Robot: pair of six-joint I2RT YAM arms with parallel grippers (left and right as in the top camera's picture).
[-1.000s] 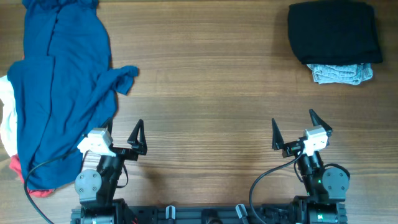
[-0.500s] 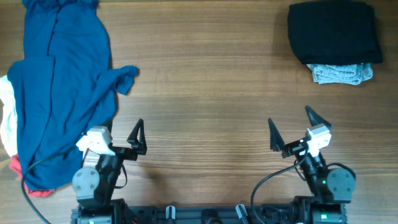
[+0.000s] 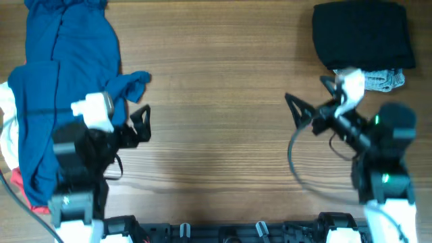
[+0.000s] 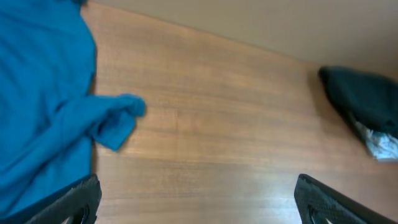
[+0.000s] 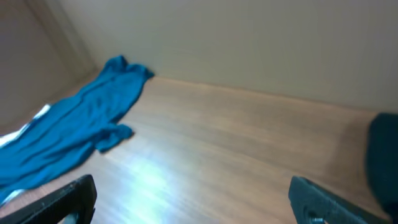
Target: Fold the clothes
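A large dark blue T-shirt (image 3: 64, 101) lies crumpled along the table's left side, one sleeve (image 3: 135, 84) reaching right. It also shows in the left wrist view (image 4: 43, 106) and the right wrist view (image 5: 81, 137). A white garment (image 3: 5, 131) and a red one (image 3: 27, 199) peek out beneath it at the left edge. My left gripper (image 3: 128, 116) is open and empty, above the shirt's right edge just below the sleeve. My right gripper (image 3: 312, 96) is open and empty, over bare wood left of the black pile.
A folded black garment (image 3: 363, 34) sits at the back right on a light blue folded one (image 3: 385, 79); both show in the left wrist view (image 4: 364, 102). A wall runs behind the table's far edge (image 5: 249, 50).
Both arms have lifted from near the front edge and reached forward: the left toward the blue sleeve, the right toward the black pile. Both grippers stay open. The garments have not moved.
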